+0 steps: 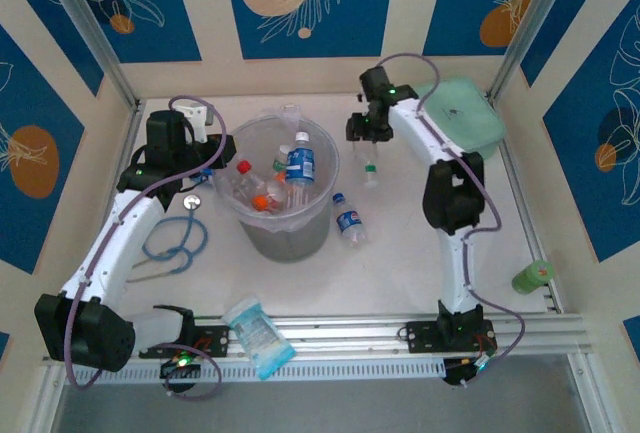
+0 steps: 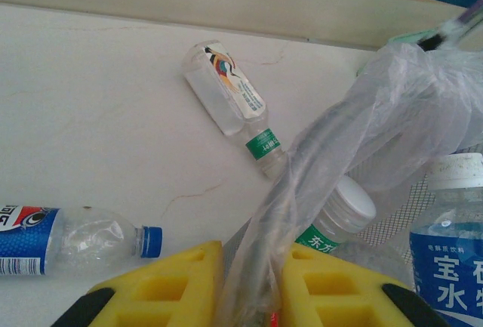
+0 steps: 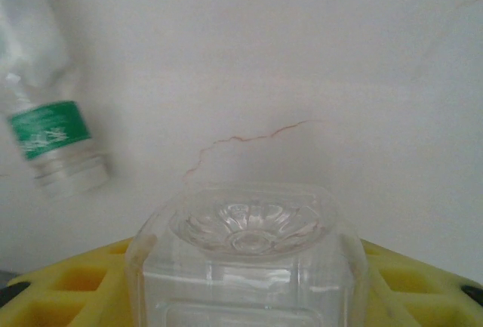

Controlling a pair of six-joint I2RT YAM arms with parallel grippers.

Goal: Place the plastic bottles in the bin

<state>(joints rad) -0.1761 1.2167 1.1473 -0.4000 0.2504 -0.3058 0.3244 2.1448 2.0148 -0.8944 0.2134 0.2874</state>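
The right claw (image 3: 253,282) is about half closed. Its yellow fingers (image 3: 68,289) lie against both sides of a clear bottle (image 3: 253,225), whose ribbed base faces the wrist camera at bottom centre. At the upper left of that view a green-label bottle (image 3: 53,134) lies on the white worktop (image 3: 339,78), apart from the claw. From above, this claw (image 1: 367,133) sits right of centre in the upper half, near a mint-green case (image 1: 460,113).

The left claw (image 2: 253,285) is pinched tight on the clear bag (image 2: 377,108) lining the bin (image 1: 285,238), at the bin's left rim. Inside the bin are a blue-label bottle (image 1: 300,165) and a red-capped bottle (image 1: 243,166). On the worktop, a blue-capped bottle (image 2: 45,240) lies at the lower left of the left wrist view. A bottle with a colourful label (image 2: 230,97) lies near the top centre.
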